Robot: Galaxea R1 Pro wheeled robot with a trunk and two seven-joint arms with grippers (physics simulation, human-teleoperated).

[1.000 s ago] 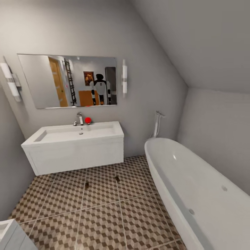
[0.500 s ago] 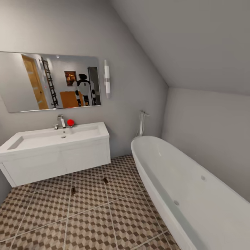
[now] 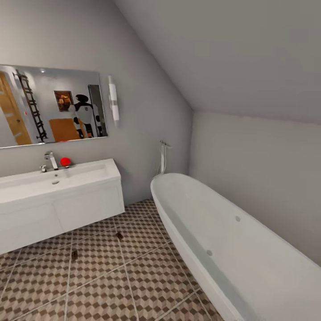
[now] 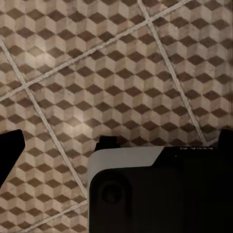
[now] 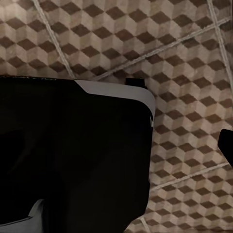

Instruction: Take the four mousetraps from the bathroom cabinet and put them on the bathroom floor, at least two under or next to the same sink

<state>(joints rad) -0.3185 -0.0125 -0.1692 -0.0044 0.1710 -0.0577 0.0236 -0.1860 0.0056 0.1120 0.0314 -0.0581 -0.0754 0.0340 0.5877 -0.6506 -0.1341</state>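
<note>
Floor [image 3: 107,285] with the cube pattern filled the low part of the head view. Two small dark traps lay on it: one trap [image 3: 119,235] near the centre, at about 7 o'clock from the middle of the picture, and a second trap [image 3: 74,255] further toward 8 o'clock. Both were just in front of the white sink [image 3: 58,178], close to its cabinet front but not under it as far as I could judge. The bathtub [image 3: 223,240] took the side from 3 to 5 o'clock. The mirror [image 3: 49,107] at 10 o'clock reflected the robot and an orange-brown cabinet behind it.

From the left wrist camera I saw tiles and a dark part of the robot body at 6 o'clock. Black shapes at the picture edges at 8 and 4 o'clock were perhaps fingers; whether the left gripper was open or closed, I cannot tell.

The right wrist camera showed the same tiles and a large black body part at 8 o'clock, with one black shape at 3 o'clock. The state of the right gripper I also cannot tell, and no trap was seen between the fingers.

My judgement: two traps seemed placed and two seemed missing. The risk now was the wheeled base: the traps were tiny and lay in open floor, so while turning it could roll over them or push them away from the sink.
</note>
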